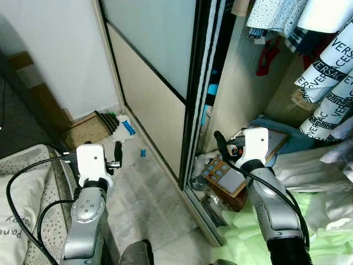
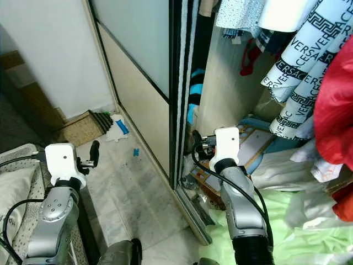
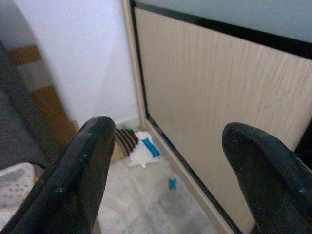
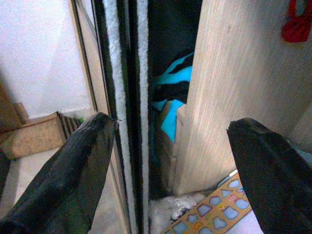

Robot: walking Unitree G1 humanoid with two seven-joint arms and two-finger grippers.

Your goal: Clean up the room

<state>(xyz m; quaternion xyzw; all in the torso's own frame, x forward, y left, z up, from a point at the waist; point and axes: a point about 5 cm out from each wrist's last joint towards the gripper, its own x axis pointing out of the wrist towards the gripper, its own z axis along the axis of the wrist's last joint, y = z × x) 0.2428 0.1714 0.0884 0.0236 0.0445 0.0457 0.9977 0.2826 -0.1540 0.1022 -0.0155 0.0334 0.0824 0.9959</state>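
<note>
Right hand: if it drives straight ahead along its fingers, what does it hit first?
Probably the black edge of the sliding wardrobe door, left of centre between the open right hand's fingers in the wrist view, or the dark gap beside it holding blue and black folded clothing. Depth is unclear, so treat this as a guess.

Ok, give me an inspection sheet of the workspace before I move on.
Surface: pale marbled floor.
Job's things: white cloth with a blue item and a small blue piece lying apart on the floor.
Clutter: shape-puzzle board at the wardrobe foot; green sheet.
Grippers: left gripper and right gripper both open, raised, holding nothing.
Cables: black cable beside the left arm.
Surroundings: sliding door; hanging clothes.
</note>
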